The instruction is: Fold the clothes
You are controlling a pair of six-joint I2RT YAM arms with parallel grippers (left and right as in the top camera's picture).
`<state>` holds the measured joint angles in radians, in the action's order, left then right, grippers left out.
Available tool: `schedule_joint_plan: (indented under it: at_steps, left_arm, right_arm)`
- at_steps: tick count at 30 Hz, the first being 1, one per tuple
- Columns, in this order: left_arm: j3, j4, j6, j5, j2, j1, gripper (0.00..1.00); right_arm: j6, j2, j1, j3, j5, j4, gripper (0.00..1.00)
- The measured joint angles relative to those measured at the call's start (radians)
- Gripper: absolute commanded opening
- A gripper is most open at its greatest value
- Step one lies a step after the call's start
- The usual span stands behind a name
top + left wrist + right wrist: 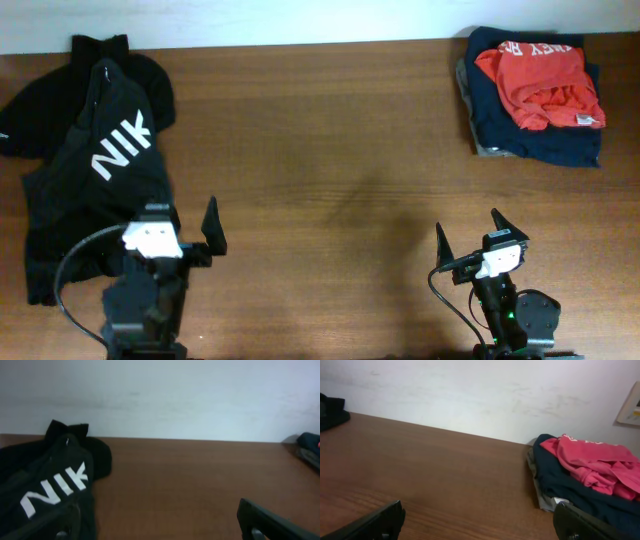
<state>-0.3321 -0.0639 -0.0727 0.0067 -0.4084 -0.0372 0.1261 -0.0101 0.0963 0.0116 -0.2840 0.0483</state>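
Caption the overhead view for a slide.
Left tool and right tool open; black top rumpled near the left, red shirt atop navy garment opposite.

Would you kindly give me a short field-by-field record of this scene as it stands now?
table: brown wood
black garment: unfolded, left side, white letters "NIK" showing
red shirt: crumpled on the navy garment, far right corner
left gripper: open, empty, at the black garment's near edge
right gripper: open, empty, apart from the clothes
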Motion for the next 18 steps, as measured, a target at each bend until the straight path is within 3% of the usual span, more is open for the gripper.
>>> schedule_joint_plan:
  at_steps: [9, 18]
  left_arm:
    - [0.111, 0.017, 0.0, 0.0, 0.09, 0.0, 0.99]
    - [0.243, 0.07, 0.0, 0.0, 0.287, 0.0, 0.99]
  right_arm:
    - [0.0, 0.0, 0.0, 0.0, 0.0, 0.0, 0.99]
    - [0.0, 0.0, 0.0, 0.0, 0.0, 0.0, 0.99]
